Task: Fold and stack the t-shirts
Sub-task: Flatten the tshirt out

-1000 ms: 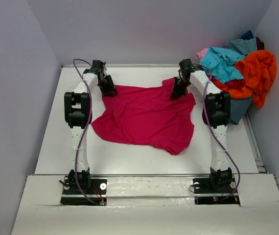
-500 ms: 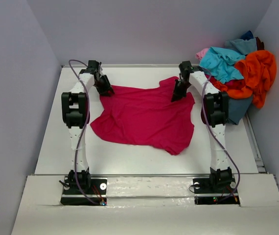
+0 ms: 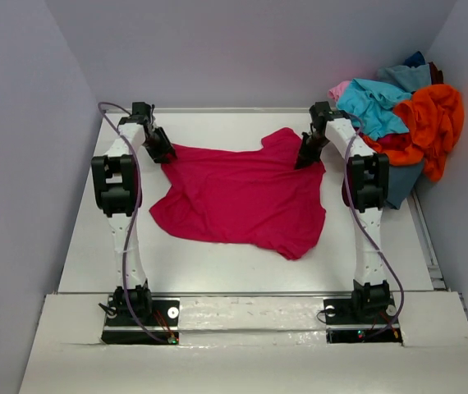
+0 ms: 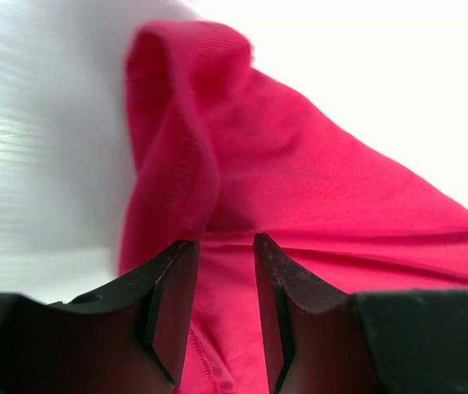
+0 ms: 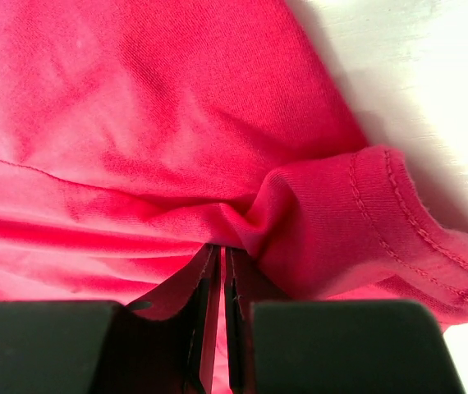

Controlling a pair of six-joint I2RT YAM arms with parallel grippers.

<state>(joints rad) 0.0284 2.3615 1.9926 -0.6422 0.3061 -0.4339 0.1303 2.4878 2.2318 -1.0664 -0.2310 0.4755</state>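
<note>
The white table (image 3: 217,271) fills the middle of the overhead view. The crimson t-shirt (image 3: 242,201) lies spread over its centre, rumpled. Its far edge is drawn out sideways between the two arms and its near edge sags in loose folds towards the bases.

A heap of other t-shirts (image 3: 398,131) sits in the far right corner, just beside the right arm. The orange t-shirt (image 3: 435,123) and the turquoise t-shirt (image 3: 369,107) lie on top, with a bit of pink and dark blue cloth showing behind them.

The left arm (image 3: 119,189) rises from its base at the near edge, stretches far forward along the left side of the table and bends at the wrist. Its tool tips down and inward onto the shirt's far left corner. The right arm (image 3: 367,189) mirrors it on the right side, its wrist angled down and inward at the far right corner of the shirt.

The left gripper (image 4: 224,246) has its jaws partly closed, with crimson cloth filling the gap between them. A stitched fold of that corner stands up just beyond the fingers. The right gripper (image 5: 216,250) is pinched almost shut on a thin gather of the same shirt, and a hemmed edge curls just to one side of its tips.
</note>
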